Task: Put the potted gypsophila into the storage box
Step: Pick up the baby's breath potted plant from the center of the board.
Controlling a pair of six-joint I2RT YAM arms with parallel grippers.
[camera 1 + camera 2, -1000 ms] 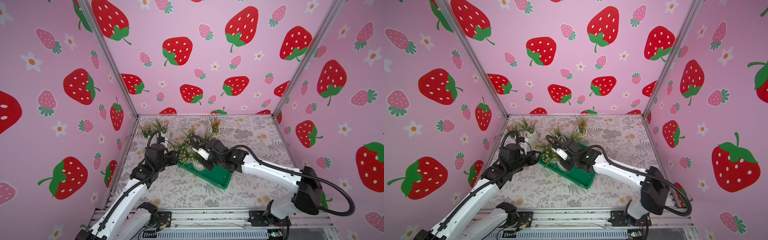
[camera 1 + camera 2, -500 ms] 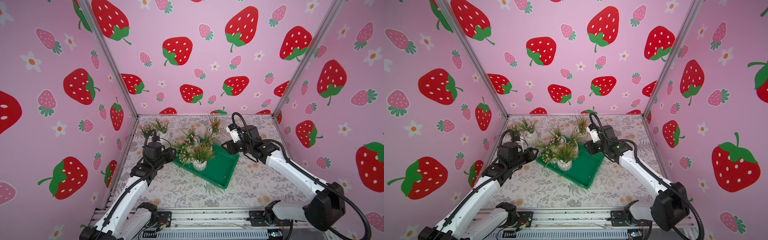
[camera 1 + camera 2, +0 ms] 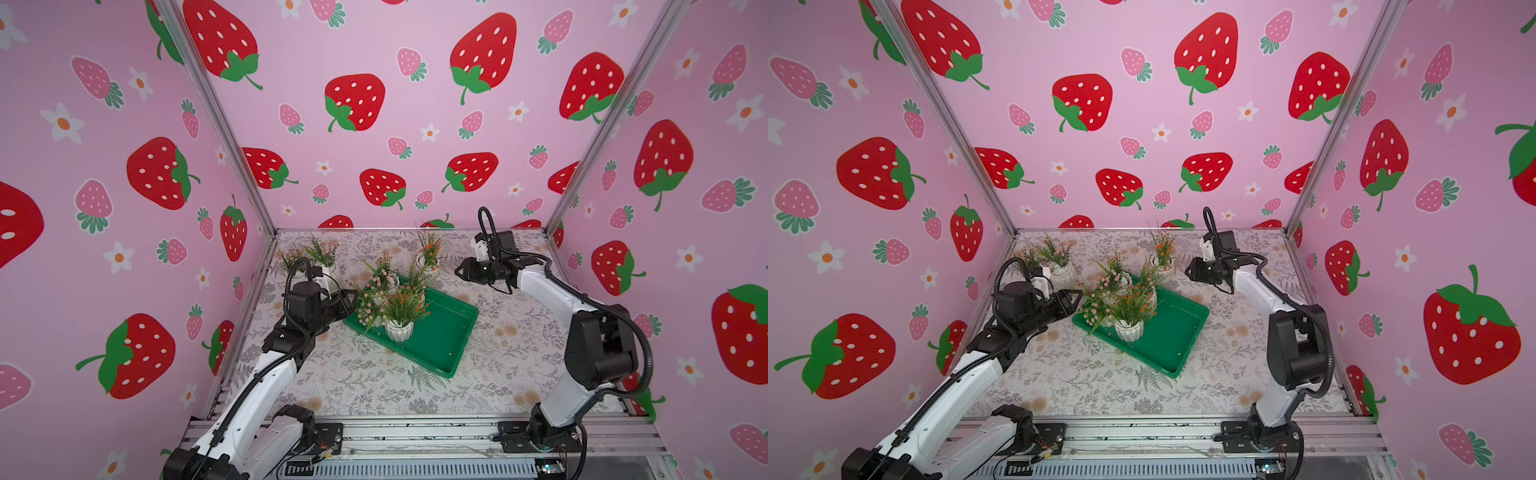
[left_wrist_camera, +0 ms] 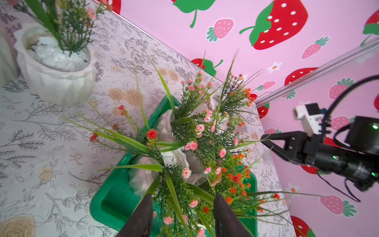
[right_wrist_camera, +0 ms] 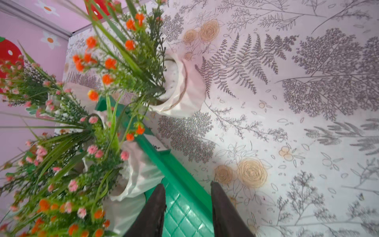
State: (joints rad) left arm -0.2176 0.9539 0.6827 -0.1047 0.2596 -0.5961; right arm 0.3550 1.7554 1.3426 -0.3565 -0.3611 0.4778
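Potted gypsophila (image 4: 143, 176) just ahead of left claw (image 4: 182, 195)

Sat directly on floral-print table (image 3: 374, 390): green storage box (image 3: 446, 332) mid-table; three potted gypsophila (image 3: 1064, 275) outside it, two far-left, one behind.

The left arm (image 3: 270, 374) and right arm (image 3: 544, 286) are clad in white shells joined by black housings (image 3: 598, 349); black corrugated cables (image 3: 647, 357) are run alongside. White camera blocks (image 3: 480, 247) are mounted at the wrists; the left gripper (image 4: 184, 195) is tipped with dark tapered fingers (image 4: 143, 217)
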